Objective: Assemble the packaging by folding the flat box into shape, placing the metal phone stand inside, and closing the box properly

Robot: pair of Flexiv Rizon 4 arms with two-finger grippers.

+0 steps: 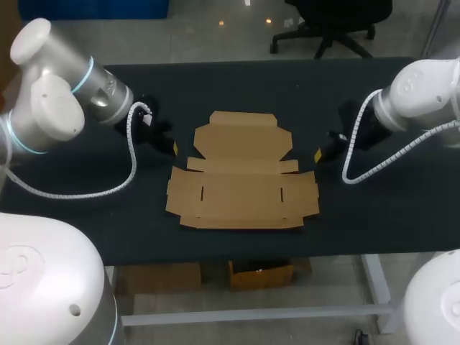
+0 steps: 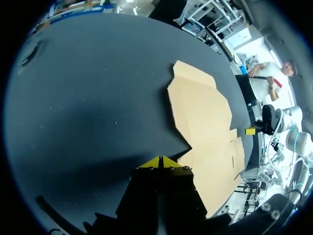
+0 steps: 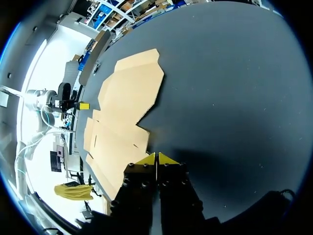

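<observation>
The flat box (image 1: pixel 241 190) lies unfolded on the dark tabletop (image 1: pixel 374 208), near the middle and somewhat toward the front edge. It is a single sheet of plain brown cardboard with all its panels spread level against the surface. The wide panel nearer the robot carries two short slits (image 1: pixel 203 192), one toward each end, and has small flaps at its sides. The narrower panel beyond it ends in a tab strip (image 1: pixel 244 118) along the far edge. The upper face of the sheet is bare cardboard, and its surface shows as one even brown.

The left arm (image 1: pixel 50 100) comes in from the left, and the left jaws sit low over the tabletop just beside the box's left edge, level with the far panel. In the left wrist view the yellow tips (image 2: pixel 151 162) are pressed together with no gap, holding nothing. The box (image 2: pixel 205 112) spreads out ahead and to one side of them.

The right arm (image 1: pixel 417 90) mirrors this on the other side. The right jaws are near the box's right edge, apart from the cardboard. In the right wrist view the yellow tips (image 3: pixel 147 159) are likewise together and hold nothing, with the box (image 3: pixel 129 90) lying ahead and to the side.
</observation>
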